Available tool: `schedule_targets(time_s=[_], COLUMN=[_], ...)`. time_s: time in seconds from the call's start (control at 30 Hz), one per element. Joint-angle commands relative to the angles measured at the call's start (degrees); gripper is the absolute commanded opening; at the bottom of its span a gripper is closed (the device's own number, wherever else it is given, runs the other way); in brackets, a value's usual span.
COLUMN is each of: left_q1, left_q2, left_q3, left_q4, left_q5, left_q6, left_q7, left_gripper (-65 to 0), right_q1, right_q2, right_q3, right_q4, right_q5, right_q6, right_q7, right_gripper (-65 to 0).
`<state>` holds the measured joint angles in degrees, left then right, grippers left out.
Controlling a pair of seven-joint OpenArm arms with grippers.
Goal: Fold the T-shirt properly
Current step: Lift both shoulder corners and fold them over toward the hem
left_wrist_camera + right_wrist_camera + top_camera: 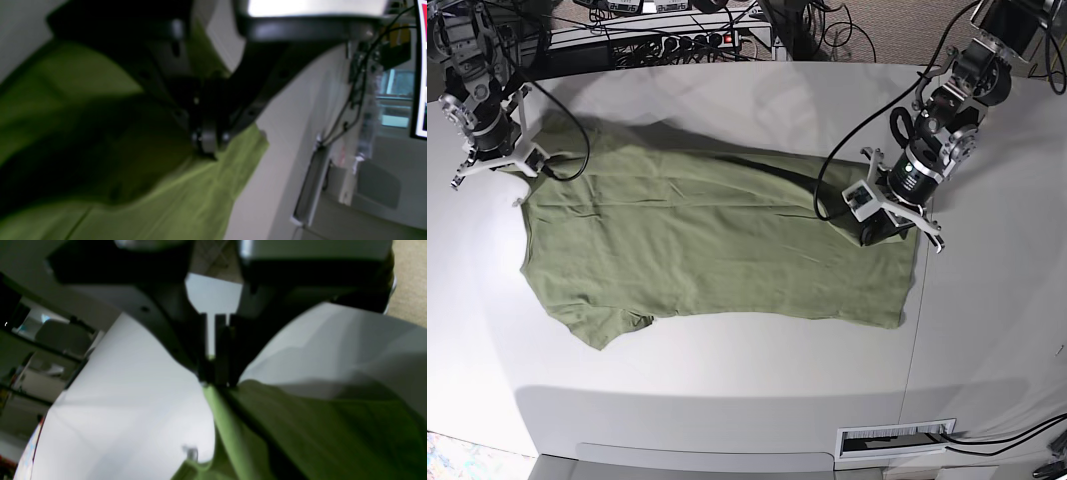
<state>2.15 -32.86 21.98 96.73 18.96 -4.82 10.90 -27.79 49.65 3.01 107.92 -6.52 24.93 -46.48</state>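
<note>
The olive-green T-shirt (717, 240) lies spread across the middle of the white tabletop (727, 390), folded lengthwise so that it forms a long band running from one arm to the other. One short sleeve (602, 325) sticks out at the near corner on the base view's left, and the fabric shows shallow wrinkles along its length.

The left gripper (874, 232) sits at the far corner of the shirt on the base view's right. Its fingers (208, 141) are clenched on the cloth: the left wrist view shows the dark tips pressed together with green fabric bunched just beneath them and the hem corner (257, 140) poking out to one side.

The right gripper (515, 163) is at the opposite end, at the far corner on the base view's left. In the right wrist view its fingers (222, 373) are closed tight on a narrow ridge of green fabric (220, 413) that rises to meet them, with the rest of the shirt draping away below over the pale tabletop.

A black cable (852, 150) loops from the left arm over the tabletop beside the shirt. A power strip (692, 42) lies beyond the far edge.
</note>
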Motion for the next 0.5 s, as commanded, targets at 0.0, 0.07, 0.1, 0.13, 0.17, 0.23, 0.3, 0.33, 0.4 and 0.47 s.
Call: schedule_targets(time_s=[0.0,0.07,0.1,0.13,0.17,0.23,0.3,0.33,0.4,0.47], left_q1=[-1.1,-1.4,-1.5,-1.6,-1.7,-1.7,-1.7,-1.7,-1.7,-1.7], left_q2=[-0.5,-0.2,0.0,0.4,0.7,1.3,1.7,1.8,1.7,1.7], left_q3=[-0.3,-0.3,-0.3,-0.3,-0.3,-0.3,-0.3,-0.3,-0.3,-0.3], left_q4=[0.4,-0.5,-0.9,-1.3,-1.7,-2.3,-2.6,-2.8,-2.9,-3.0], left_q5=[0.1,0.1,0.1,0.1,0.3,0.3,0.3,0.3,0.3,0.3], left_q6=[-0.1,-0.5,-0.4,-0.4,-0.4,-0.4,-0.5,-0.5,-0.5,-0.5], left_q7=[-2.0,-2.4,-2.6,-2.6,-2.8,-3.2,-3.3,-3.3,-3.3,-3.3], left_gripper=[-65.0,-65.0,-65.0,-65.0,-65.0,-65.0,-65.0,-65.0,-65.0,-65.0], right_q1=[0.9,1.9,2.5,3.3,4.2,6.0,7.7,8.5,10.1,11.9], right_q2=[1.3,1.3,1.3,1.3,1.3,1.3,1.3,1.3,1.3,1.3], right_q3=[0.9,0.9,0.9,0.9,0.9,0.9,0.9,0.9,0.9,0.9], right_q4=[-0.2,-1.9,-2.8,-3.6,-4.4,-6.3,-8.7,-9.9,-12.3,-14.5], right_q5=[-0.8,-0.8,-0.8,-0.8,-0.7,-0.7,0.1,0.8,1.6,2.3], right_q6=[-0.8,-0.8,-0.9,-1.0,-1.0,-1.2,-1.2,-1.2,-1.2,-1.8], right_q7=[0.0,0.3,0.6,0.7,0.7,0.6,0.6,0.6,0.6,0.5], right_gripper=[-65.0,-65.0,-65.0,-65.0,-65.0,-65.0,-65.0,-65.0,-65.0,-65.0])
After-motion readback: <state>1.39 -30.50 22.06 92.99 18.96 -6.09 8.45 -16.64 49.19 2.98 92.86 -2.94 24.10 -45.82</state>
